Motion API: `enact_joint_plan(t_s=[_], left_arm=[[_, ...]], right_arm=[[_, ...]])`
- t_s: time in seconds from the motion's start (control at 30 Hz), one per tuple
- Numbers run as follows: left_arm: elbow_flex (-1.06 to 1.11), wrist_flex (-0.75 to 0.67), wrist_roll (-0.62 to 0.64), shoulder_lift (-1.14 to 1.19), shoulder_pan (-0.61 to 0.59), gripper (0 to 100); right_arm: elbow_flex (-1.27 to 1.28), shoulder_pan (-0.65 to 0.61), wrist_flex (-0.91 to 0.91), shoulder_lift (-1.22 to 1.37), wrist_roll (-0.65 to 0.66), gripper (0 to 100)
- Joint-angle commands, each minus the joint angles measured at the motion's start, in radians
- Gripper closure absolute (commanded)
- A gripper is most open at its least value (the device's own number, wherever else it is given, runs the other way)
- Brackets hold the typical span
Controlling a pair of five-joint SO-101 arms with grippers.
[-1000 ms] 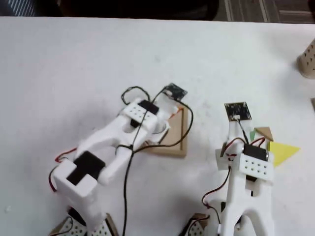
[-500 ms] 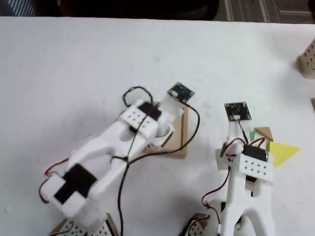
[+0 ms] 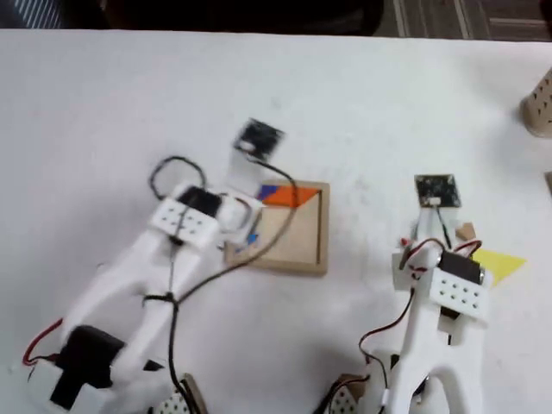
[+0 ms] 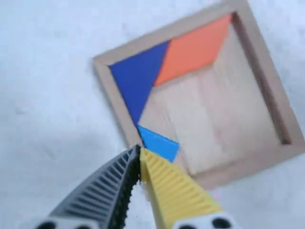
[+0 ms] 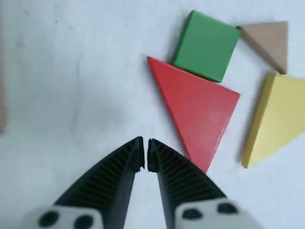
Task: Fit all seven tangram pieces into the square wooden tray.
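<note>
Right wrist view: found the right pincer (image 5: pixel 145 155) pressed together over the desk (image 5: pixel 71 71), red triangle (image 5: pixel 200 109) just past its tips, long edge slanting away; left wrist view: spotted the left pincer (image 4: pixel 139 153), likewise closed, at the tray (image 4: pixel 248 162).

Orange parallelogram (image 4: pixel 193 47), blue triangle (image 4: pixel 136 78), possibly tan triangle (image 5: pixel 269 40)

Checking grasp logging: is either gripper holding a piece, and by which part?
Nothing is held. The left gripper is shut empty, tips by a corner of the light blue piece. The right gripper is shut empty beside the red triangle.
</note>
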Motion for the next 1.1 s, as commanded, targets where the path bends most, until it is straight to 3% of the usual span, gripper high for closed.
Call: enact_joint_plan(t_s=[0.0,0.1,0.23,0.33,0.5,0.63,1.07], left_arm=[[-0.003,-0.089,0.014,-0.038,-0.099,97],[-0.005,-0.126,0.015,-0.013,-0.125,97],[-0.005,-0.155,0.015,0.013,-0.127,97],[-0.005,-0.183,0.015,0.035,-0.127,95],[-0.011,-0.195,0.015,0.082,-0.117,81],[-0.04,-0.195,0.009,0.117,-0.128,82],[-0.124,-0.187,0.008,0.216,-0.154,82]], right_arm=[[-0.101,0.013,0.038,0.01,-0.018,97.1],[-0.178,0.028,0.039,0.105,-0.021,92.0],[-0.333,0.084,0.039,0.298,-0.146,85.0],[-0.431,0.074,0.038,0.461,-0.167,85.0],[-0.612,0.051,0.016,0.7,-0.172,84.7],[-0.732,0.051,0.016,0.849,-0.232,84.7],[-0.962,-0.025,0.133,0.986,-0.292,83.9]])
